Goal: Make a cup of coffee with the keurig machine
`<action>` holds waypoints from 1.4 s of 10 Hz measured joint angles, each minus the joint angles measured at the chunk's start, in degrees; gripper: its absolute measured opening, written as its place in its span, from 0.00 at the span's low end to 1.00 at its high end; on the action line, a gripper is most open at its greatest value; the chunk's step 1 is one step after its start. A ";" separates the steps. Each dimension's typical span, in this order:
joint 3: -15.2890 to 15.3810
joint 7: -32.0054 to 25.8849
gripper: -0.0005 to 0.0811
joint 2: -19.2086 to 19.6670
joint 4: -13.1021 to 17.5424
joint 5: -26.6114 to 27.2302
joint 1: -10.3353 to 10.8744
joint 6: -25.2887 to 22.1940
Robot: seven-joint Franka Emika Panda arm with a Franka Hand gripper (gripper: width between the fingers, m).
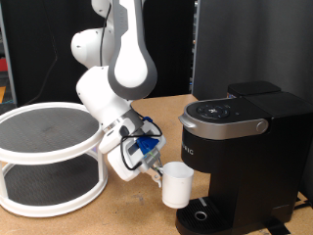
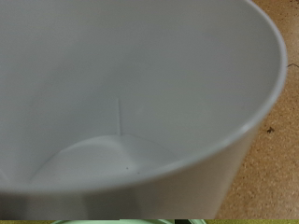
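The white mug (image 1: 176, 183) hangs in the air just to the left of the black keurig machine (image 1: 235, 157) in the exterior view, a little above and left of its round drip tray (image 1: 203, 214). My gripper (image 1: 157, 173) is shut on the mug's left rim, with the arm coming down from the upper left. The wrist view is filled by the mug's empty white inside (image 2: 131, 103); the fingers do not show there. The machine's lid is down.
A white two-tier round rack (image 1: 49, 157) with dark mesh shelves stands at the exterior view's left. The wooden table top (image 1: 127, 217) shows between the rack and the machine. A black screen stands behind the machine.
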 joint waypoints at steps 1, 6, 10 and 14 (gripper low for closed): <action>0.50 0.03 0.10 0.75 1.06 0.62 0.01 0.00; 2.93 -0.84 0.10 2.83 4.06 4.51 0.08 -0.02; 4.79 -3.06 0.10 3.81 4.01 6.81 0.16 -0.02; 6.25 -6.16 0.10 5.56 4.29 10.93 0.17 -0.02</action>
